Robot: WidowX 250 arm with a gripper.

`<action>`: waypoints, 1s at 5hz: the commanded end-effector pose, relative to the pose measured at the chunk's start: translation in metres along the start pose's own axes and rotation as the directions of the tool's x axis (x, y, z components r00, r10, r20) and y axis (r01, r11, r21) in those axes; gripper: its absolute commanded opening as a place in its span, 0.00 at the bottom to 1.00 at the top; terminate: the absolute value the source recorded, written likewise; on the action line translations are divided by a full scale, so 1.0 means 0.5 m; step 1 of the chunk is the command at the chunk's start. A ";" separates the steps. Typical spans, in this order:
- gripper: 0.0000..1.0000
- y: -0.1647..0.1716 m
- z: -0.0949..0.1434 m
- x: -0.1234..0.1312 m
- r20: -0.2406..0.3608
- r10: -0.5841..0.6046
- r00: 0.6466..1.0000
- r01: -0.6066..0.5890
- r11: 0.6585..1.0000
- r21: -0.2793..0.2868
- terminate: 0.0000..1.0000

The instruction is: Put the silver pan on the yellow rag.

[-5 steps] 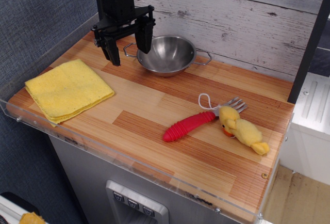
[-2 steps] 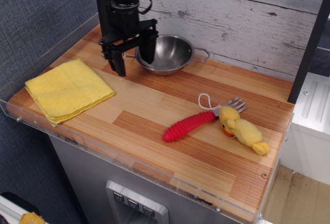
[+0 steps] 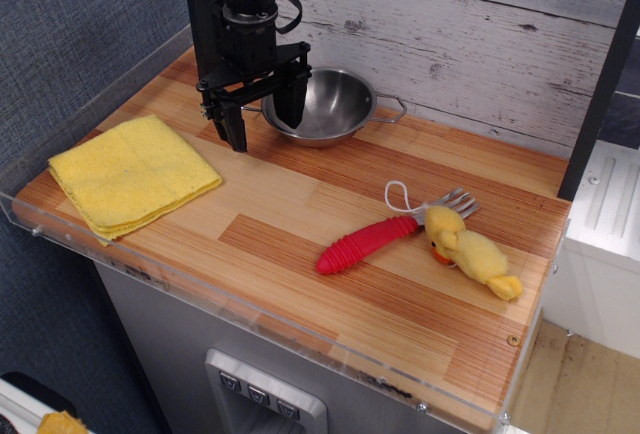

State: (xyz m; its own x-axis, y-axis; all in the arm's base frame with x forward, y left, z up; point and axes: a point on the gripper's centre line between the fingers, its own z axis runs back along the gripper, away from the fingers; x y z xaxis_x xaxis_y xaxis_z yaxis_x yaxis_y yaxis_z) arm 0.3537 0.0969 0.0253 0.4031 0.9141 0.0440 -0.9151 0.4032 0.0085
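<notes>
The silver pan (image 3: pixel 330 106) sits at the back of the wooden counter, against the white plank wall, with one wire handle showing on its right. My black gripper (image 3: pixel 266 127) is open and low over the pan's left rim: one finger (image 3: pixel 296 104) is inside or in front of the bowl, the other (image 3: pixel 234 128) outside it to the left. The left handle shows between the fingers. The yellow rag (image 3: pixel 132 172) lies flat and folded at the front left of the counter, apart from the pan and bare.
A fork with a red ribbed handle (image 3: pixel 368 243) lies in the middle right. A small yellow plush duck (image 3: pixel 473 252) lies next to its tines. A clear plastic lip (image 3: pixel 250 319) runs along the counter's front and left edges.
My gripper has moved down and slightly right, from above the counter to straddling the pan's left rim. The pan has barely moved. The fingers stay open.
</notes>
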 end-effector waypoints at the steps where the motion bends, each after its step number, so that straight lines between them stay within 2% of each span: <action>1: 0.00 0.002 0.012 0.005 0.029 -0.011 1.000 0.011 1.000 -0.007 0.00; 2: 0.00 0.002 0.022 0.005 0.054 -0.012 0.998 0.012 1.000 -0.010 0.00; 5: 0.00 0.013 0.032 0.002 0.055 -0.022 0.998 0.023 1.000 -0.016 0.00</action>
State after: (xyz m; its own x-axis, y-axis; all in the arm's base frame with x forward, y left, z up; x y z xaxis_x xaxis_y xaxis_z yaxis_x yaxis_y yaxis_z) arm 0.3477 0.0986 0.0289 0.4132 0.9074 0.0771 -0.9104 0.4137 0.0106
